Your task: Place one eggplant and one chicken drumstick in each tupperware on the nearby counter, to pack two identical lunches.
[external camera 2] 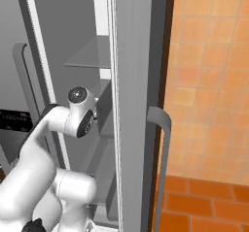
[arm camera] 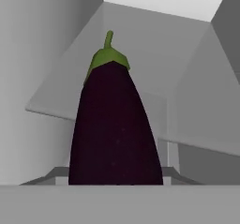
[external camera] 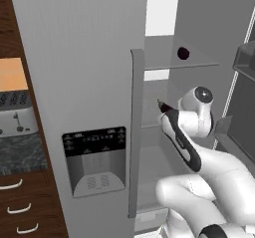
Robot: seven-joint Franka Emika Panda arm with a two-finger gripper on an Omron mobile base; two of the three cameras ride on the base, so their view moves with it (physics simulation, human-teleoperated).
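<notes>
1. At the far left of the left base view, a silver ribbed toaster (external camera: 15, 113) sits on the speckled dark stone counter (external camera: 22, 155), above brown wooden drawers (external camera: 25, 207) with curved silver handles.
2. Next comes the flat grey fridge door (external camera: 84, 82), carrying a dark dispenser panel (external camera: 94, 160) and a long vertical handle (external camera: 135, 132).
3. Inside the open fridge, a round dark eggplant (external camera: 183, 53) lies on a pale smooth upper shelf (external camera: 174, 58).
4. The white glossy arm (external camera: 199, 177) reaches into the fridge below that shelf.
5. In the hand view a second eggplant (arm camera: 115, 129), glossy near-black purple, tapers up to a green cap and stem, very close to the camera.
6. The fingers are hidden there, so whether they grip that eggplant cannot be told.
7. In the right base view, orange tiled wall (external camera 2: 209, 80) stands beside the other fridge door (external camera 2: 136, 105).
</notes>
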